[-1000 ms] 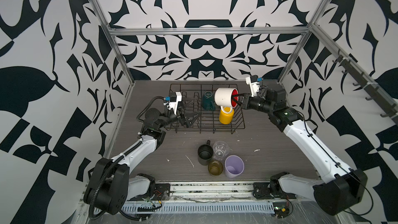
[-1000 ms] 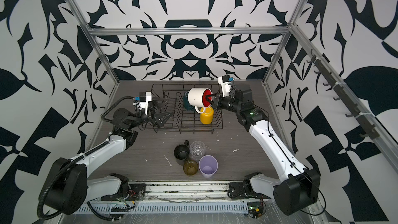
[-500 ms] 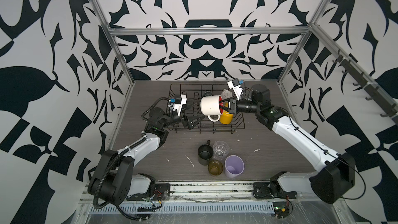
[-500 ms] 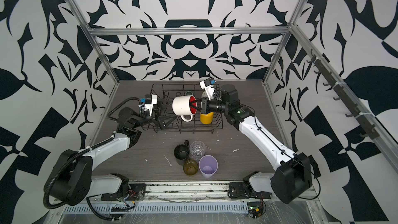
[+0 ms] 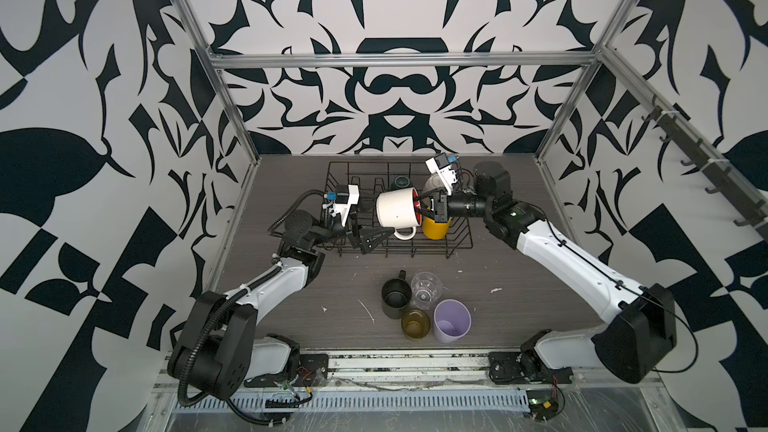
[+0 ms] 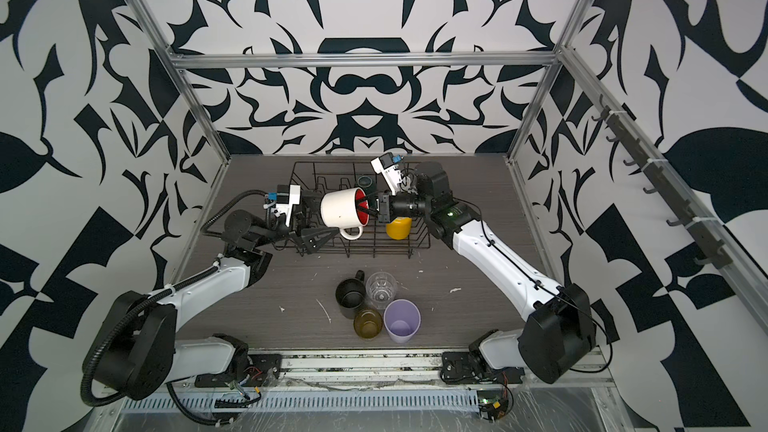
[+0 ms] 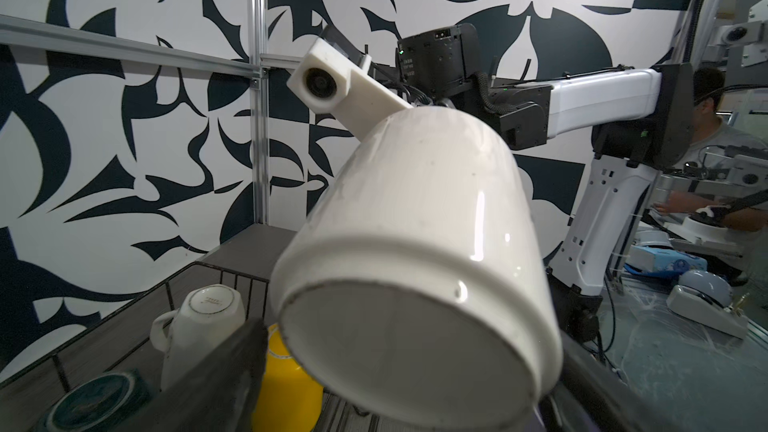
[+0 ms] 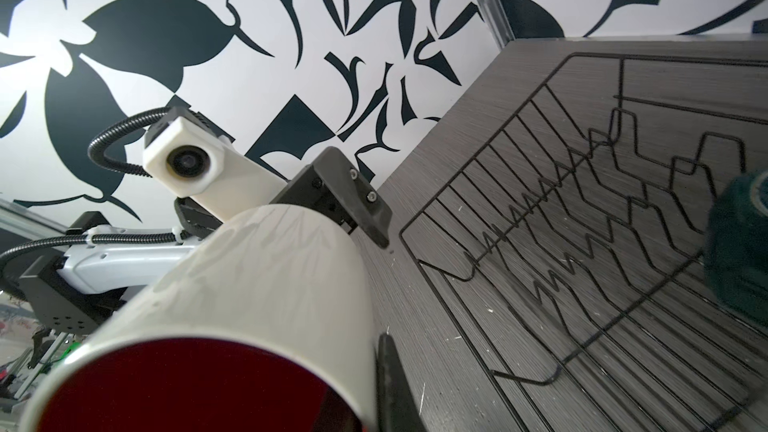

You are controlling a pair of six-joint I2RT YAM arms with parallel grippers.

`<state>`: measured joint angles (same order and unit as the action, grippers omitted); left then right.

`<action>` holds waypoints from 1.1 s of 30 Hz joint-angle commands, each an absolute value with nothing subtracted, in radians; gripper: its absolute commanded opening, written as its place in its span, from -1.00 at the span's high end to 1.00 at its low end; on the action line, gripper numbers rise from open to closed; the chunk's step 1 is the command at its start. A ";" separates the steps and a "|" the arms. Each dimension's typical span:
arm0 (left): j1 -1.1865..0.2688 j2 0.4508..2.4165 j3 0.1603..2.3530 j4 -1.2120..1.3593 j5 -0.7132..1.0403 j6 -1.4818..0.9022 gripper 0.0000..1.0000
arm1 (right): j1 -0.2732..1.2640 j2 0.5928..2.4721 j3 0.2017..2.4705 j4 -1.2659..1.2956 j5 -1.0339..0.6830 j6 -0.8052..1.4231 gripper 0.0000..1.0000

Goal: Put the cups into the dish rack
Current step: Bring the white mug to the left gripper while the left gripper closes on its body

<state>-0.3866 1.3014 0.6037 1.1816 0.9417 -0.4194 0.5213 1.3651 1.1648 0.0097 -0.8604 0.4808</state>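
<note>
**A:** Right jaws are pinching the rim of the red-lined white mug (image 5: 395,207), holding it on its side above the dish rack (image 5: 419,245) with the handle hanging down!

**B:** And the left jaws are spread wide at the rack's left front corner. In the left wrist view the fingers (image 7: 224,380) flank that mug's base. Are they touching it? I cannot tell.

**A:** The red mouth faces the right arm (image 5: 573,259), and the base faces the left arm (image 5: 270,288).

**B:** Look inside the rack: a yellow mug (image 5: 435,229) sits upside down toward the right front, just under the held mug's mouth.

**A:** There's a teal mug (image 5: 402,182) along the rack's far side, and a white mug (image 7: 199,317) upside down next to it.

**B:** In front of the rack, four stand upright on the counter (image 5: 498,326), huddled close together: the black mug (image 5: 395,295), clear glass (image 5: 426,289), amber glass (image 5: 415,323) and lilac tumbler (image 5: 452,320).

**A:** All four are well apart from the rack.
</note>
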 commanded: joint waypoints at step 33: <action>-0.404 1.244 0.615 1.255 1.057 -0.452 -0.84 | 0.618 1.454 1.238 0.316 -0.992 0.578 1.00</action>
